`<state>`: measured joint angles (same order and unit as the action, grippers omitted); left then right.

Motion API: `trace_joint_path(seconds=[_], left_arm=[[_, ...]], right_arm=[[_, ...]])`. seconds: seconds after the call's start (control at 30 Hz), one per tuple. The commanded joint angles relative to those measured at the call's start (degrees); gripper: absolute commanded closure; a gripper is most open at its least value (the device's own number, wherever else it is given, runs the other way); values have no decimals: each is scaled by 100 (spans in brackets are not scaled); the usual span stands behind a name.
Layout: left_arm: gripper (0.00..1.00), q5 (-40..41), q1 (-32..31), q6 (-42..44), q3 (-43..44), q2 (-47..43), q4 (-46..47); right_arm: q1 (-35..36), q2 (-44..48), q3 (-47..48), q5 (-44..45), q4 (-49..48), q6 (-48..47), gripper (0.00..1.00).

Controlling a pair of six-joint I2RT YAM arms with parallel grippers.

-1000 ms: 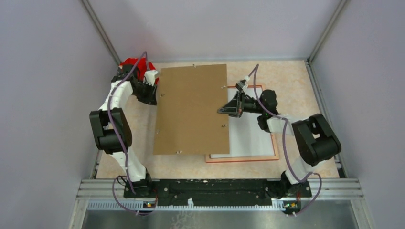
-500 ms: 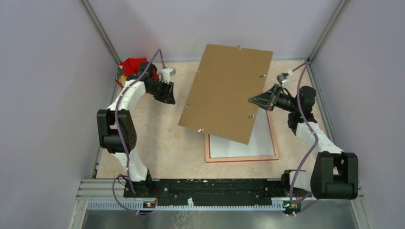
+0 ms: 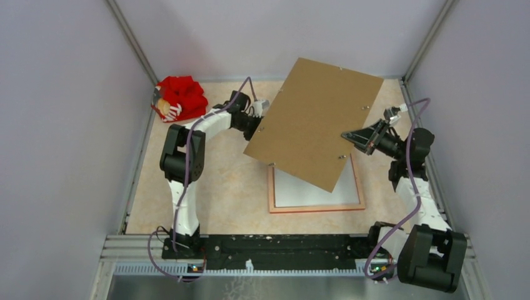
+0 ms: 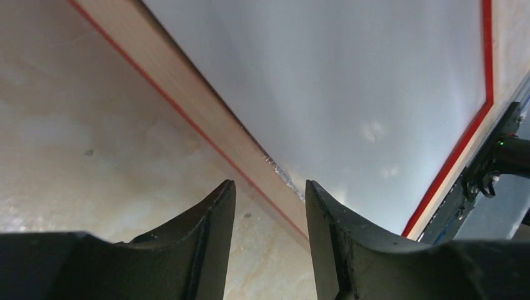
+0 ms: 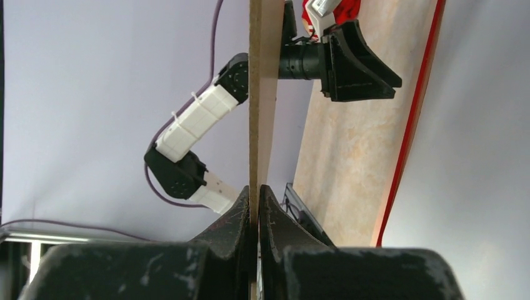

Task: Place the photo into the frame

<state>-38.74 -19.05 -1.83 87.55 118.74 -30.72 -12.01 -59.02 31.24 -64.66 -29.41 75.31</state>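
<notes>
The frame (image 3: 315, 207) lies on the table, pale wood back up, with a red edge line. The photo (image 3: 312, 190) lies inside it, plain white back up; its printed side is hidden. My right gripper (image 3: 345, 135) is shut on the right edge of the brown backing panel (image 3: 312, 119) and holds it tilted above the frame's far half. In the right wrist view the panel (image 5: 262, 94) runs edge-on between the closed fingers (image 5: 240, 212). My left gripper (image 3: 255, 122) is open and empty, low beside the frame's far left corner, partly under the panel. Its view shows the frame rail (image 4: 206, 119) and white sheet (image 4: 325, 75).
A crumpled red cloth object (image 3: 181, 97) sits in the back left corner. Grey walls with metal posts enclose the table on three sides. A metal rail (image 3: 281, 247) with both arm bases runs along the near edge.
My right gripper has lifted the backing panel off the table and swung it right and back, covering more of the frame. My left arm has moved right from the back left corner to the frame.
</notes>
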Motion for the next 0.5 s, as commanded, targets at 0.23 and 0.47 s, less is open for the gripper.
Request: trace_joint_path(seconds=[0.23, 0.47], left_arm=[[53, 666, -270, -881, -574, 72, 1213], [64, 1016, -267, -747, -572, 36, 1176]], right_arm=[[-143, 218, 84, -170, -1310, 759, 100], [-144, 158, 20, -153, -1685, 978, 100]])
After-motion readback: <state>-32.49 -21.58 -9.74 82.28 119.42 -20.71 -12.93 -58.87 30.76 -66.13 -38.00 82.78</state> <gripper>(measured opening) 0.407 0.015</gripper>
